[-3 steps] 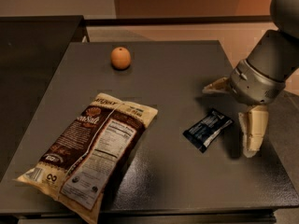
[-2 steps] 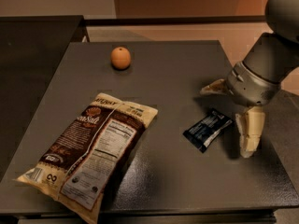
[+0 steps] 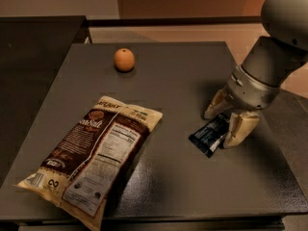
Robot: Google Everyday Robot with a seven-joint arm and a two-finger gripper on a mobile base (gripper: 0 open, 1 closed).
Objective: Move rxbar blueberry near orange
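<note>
Dim room, tan wall behind. Dark grey square worktop (image 3: 183, 81) across most of the view, with a black counter (image 3: 38, 57) off to its left. On the near left part, a large brown-and-cream chip bag (image 3: 94, 158), lying flat and skewed, nutrition label up. Reaching down from the upper right, a grey robot arm (image 3: 269, 66), ending in the gripper (image 3: 219, 130) low over the worktop's right side. Cream fingers (image 3: 240, 126) closing but still apart, straddling the upper right end of the rxbar blueberry (image 3: 208, 136); near finger touching or just beside the wrapper's edge, cannot tell which. Bar flat on the worktop, dark wrapper with a pale panel, set diagonally, right of the chip bag and apart from it. Far back on the left half, the orange (image 3: 124, 59), alone, beyond the bag's top end, well apart from bar and gripper.
</note>
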